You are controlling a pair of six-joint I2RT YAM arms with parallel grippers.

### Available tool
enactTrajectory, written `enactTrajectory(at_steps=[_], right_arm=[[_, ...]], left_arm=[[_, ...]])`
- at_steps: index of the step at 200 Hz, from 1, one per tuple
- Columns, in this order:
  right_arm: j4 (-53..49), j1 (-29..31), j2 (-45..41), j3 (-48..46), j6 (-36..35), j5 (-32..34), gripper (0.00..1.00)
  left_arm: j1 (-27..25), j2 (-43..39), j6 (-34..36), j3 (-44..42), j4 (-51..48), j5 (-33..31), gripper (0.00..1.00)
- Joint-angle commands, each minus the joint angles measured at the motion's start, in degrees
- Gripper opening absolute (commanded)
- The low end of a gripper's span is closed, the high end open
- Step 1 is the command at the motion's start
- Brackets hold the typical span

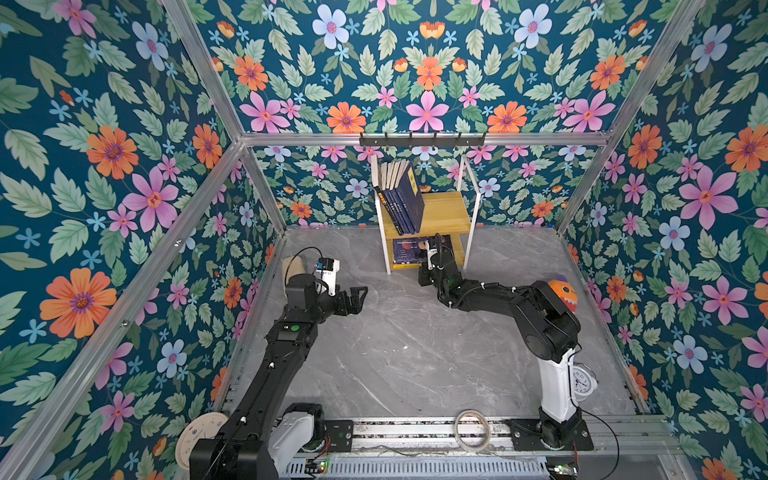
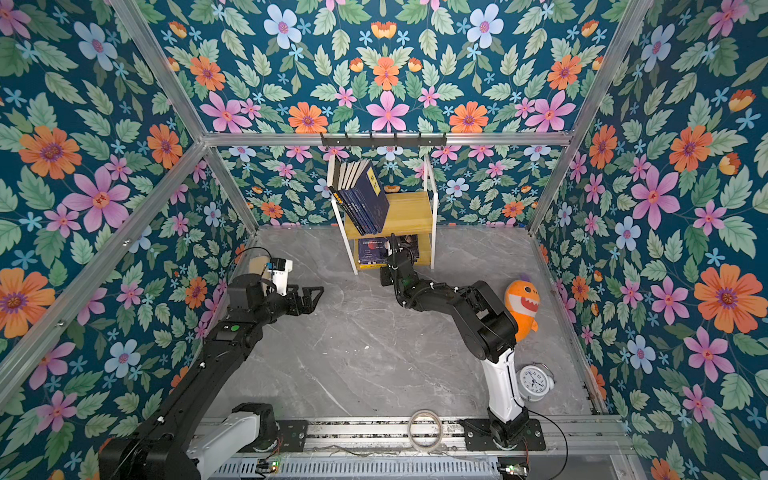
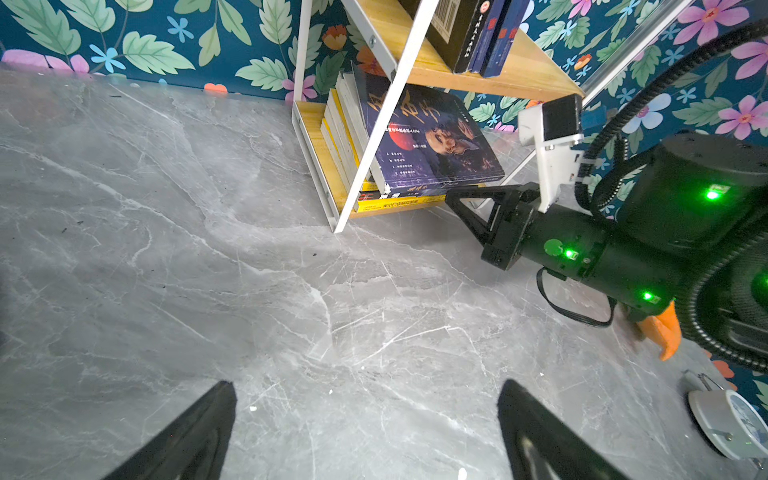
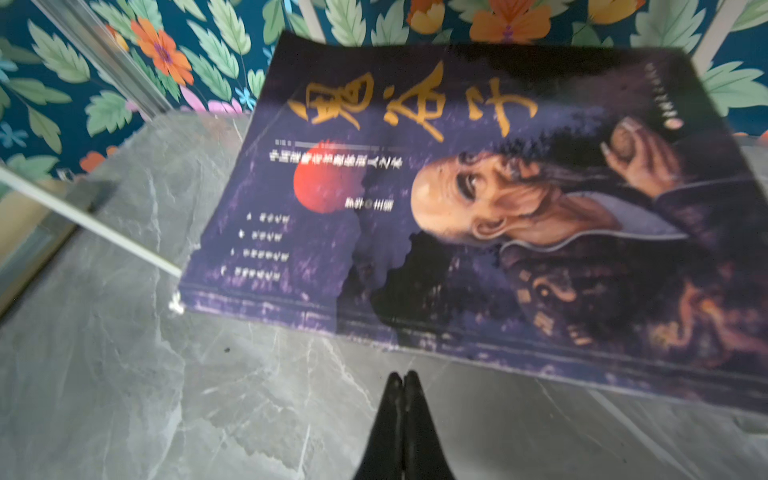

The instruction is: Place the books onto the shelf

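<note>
A dark book (image 4: 478, 216) with an old-man portrait, gold title and red disc fills the centre of the frame, slightly blurred. The right gripper (image 4: 402, 377), jaws pressed together and empty, points at its near edge over the marble table (image 4: 124, 374); floral wall (image 4: 137, 54) behind

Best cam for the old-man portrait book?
Right wrist: the old-man portrait book fills the frame, slightly blurred. Left wrist shows it atop the lower-tier stack, crossed by a white frame bar. In both top views it is small, partly behind the right arm.
</note>
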Motion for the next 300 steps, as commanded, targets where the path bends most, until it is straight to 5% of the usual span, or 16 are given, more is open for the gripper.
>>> enactTrajectory(at_steps=[1,300], right_arm=[[3.96,0.38,0.35,-0.06,1.45,0.60,0.00],[5.95,-0.42,1.73,2.04,-0.75,5.14,0.00]], left_arm=[[-0.05,0.17,0.40,0.10,0.64,-0.03,1.00],[-0.31,-0.10,0.61,0.23,0.64,-0.25,1.00]])
